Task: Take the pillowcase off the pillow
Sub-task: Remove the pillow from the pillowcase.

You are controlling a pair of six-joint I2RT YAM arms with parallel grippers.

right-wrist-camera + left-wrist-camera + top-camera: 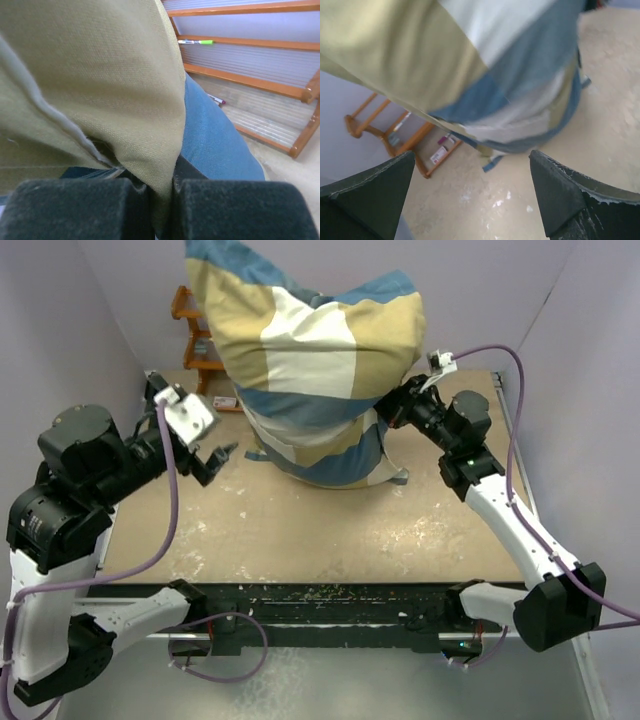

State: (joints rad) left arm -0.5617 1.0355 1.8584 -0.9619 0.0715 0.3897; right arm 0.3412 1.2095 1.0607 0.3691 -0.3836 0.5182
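The left tool point(215, 462) gaped wide and empty, just left of the pillowcase point(310, 370) and apart from it. The stuffed pillowcase stood on end on the desk point(300, 530), and at its right flank the right tool point(162, 200) was clamped on a fold of its fabric.

one pillowcase point(310, 360), two grippers point(218, 462) point(160, 205), one wooden rack point(190, 340), one table point(330, 530).
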